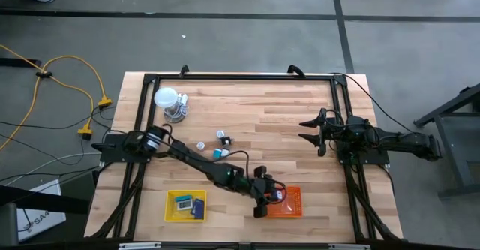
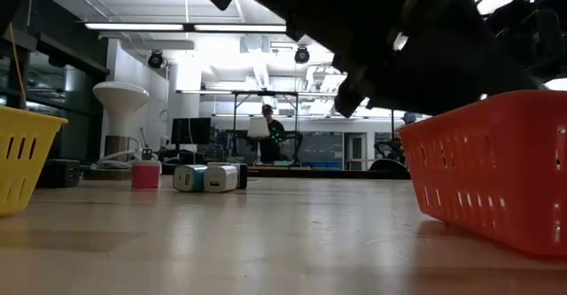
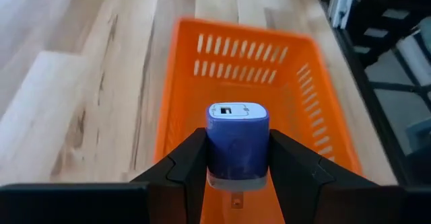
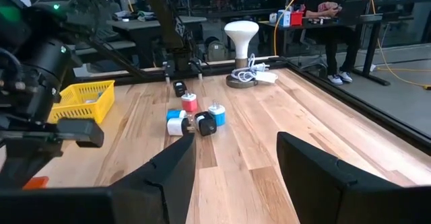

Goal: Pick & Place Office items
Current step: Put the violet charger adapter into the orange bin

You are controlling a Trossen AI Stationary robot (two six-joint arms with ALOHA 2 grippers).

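My left gripper (image 3: 237,167) reaches out over the orange mesh tray (image 3: 296,69) near the table's front edge and is shut on a small blue block (image 3: 236,140) with a port in its end face. In the high view this gripper (image 1: 265,199) hangs at the tray's (image 1: 294,207) left side. Several more office items (image 1: 217,145) lie loose on the wood mid-table, also seen as office items (image 4: 192,120) from the right wrist. My right gripper (image 4: 236,170) waits open at the table's right edge, nothing between its fingers. My left gripper pinches the blue block by its two opposite side faces (image 3: 214,150) between the two fingers (image 3: 185,167). The fingers slant downward from the table's left. The block's port end (image 3: 236,109) points away from the wrist, and the block hangs clear above the orange tray's inside.
A yellow mesh tray (image 1: 174,214) with a few small items in it stands left of the orange one. A white globe on a stand (image 1: 168,100) sits at the far left. A black frame (image 1: 240,76) borders the table. A person sits at a desk (image 4: 330,2) beyond it.
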